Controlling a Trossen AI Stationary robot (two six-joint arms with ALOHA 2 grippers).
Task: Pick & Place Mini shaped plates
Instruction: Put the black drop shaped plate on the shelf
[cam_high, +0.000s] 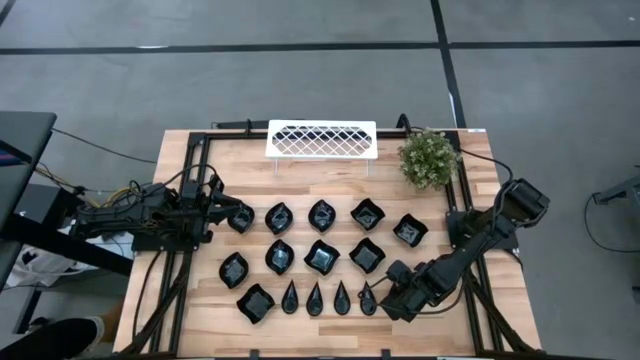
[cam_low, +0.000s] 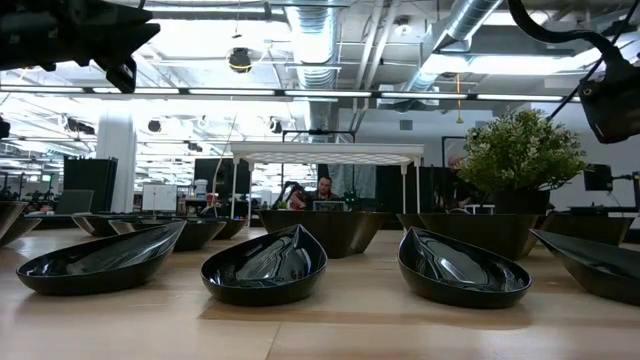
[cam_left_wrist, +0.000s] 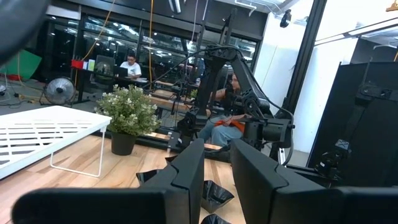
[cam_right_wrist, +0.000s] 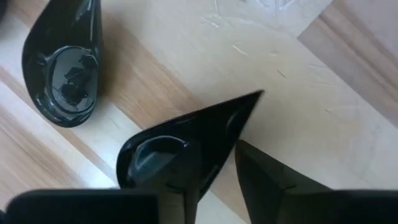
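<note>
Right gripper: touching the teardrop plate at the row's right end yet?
Touching. In the right wrist view, the right gripper has its fingers either side of the teardrop plate, one finger laid against its rim. The high view places it at the row's end.

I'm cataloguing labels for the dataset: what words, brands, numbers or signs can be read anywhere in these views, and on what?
None can be read.
Mini shaped plates: glossy black, no markings.
White lattice rack: no lettering.
Green plant: no tag visible.
Red sign in the room behind, left wrist view: too small to read.
</note>
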